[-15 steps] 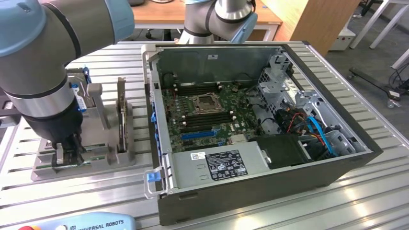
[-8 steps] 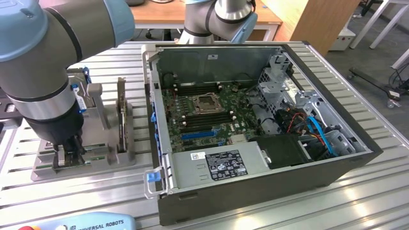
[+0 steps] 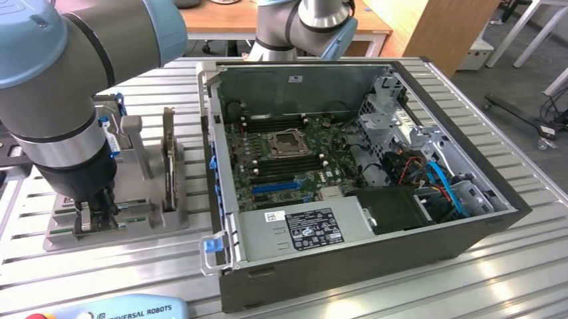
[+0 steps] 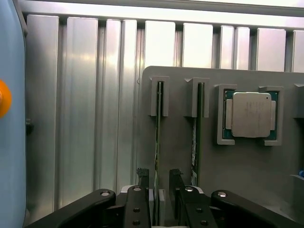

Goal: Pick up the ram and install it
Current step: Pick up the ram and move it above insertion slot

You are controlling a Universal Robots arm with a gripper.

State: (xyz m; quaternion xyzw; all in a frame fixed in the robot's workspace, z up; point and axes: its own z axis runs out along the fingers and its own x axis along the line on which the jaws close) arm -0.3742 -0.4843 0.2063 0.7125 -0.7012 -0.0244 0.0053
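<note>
Jaws open astride ram [image 4: 158, 123] in holder [image 4: 247, 175].

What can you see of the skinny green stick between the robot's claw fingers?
The ram is a thin green circuit board seen edge-on, standing on its long edge in a slot of the grey holder. A grey bracket clasps the end away from the gripper. The gripper's open fingers stand on either side of the ram's near end and do not seem to squeeze it, so it isn't gripped. A second green stick stands apart in the next slot.
</note>
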